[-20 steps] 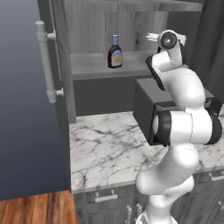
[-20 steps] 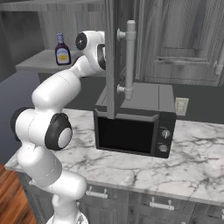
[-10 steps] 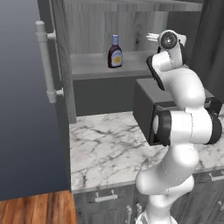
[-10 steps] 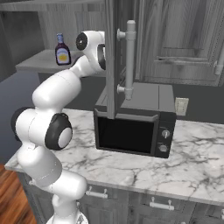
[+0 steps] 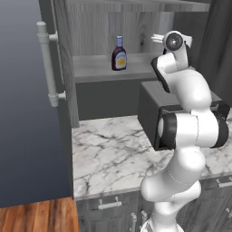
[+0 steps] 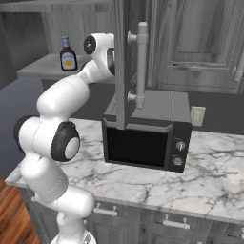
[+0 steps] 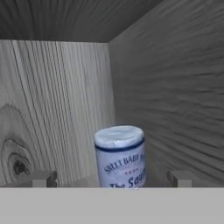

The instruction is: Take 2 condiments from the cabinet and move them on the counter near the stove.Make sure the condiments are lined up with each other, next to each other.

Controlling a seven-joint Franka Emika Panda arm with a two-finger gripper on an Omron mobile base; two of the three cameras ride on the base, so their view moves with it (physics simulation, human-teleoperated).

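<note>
Brown blue-capped sauce bottle (image 5: pixel 119 54) standing on grey cabinet shelf (image 5: pixel 97 69), ungrasped; same bottle (image 7: pixel 120 156) at 12 o'clock between wide-open jaws. Nothing moved to tabletop yet.

The sauce bottle (image 7: pixel 120 155) stands straight ahead in the cabinet's (image 5: pixel 104 27) far corner. The shelf left of the sauce bottle (image 5: pixel 119 54) lies free.

One sauce bottle (image 5: pixel 119 53), one microwave (image 6: pixel 146 130), two bar handles (image 5: pixel 47 65).
</note>
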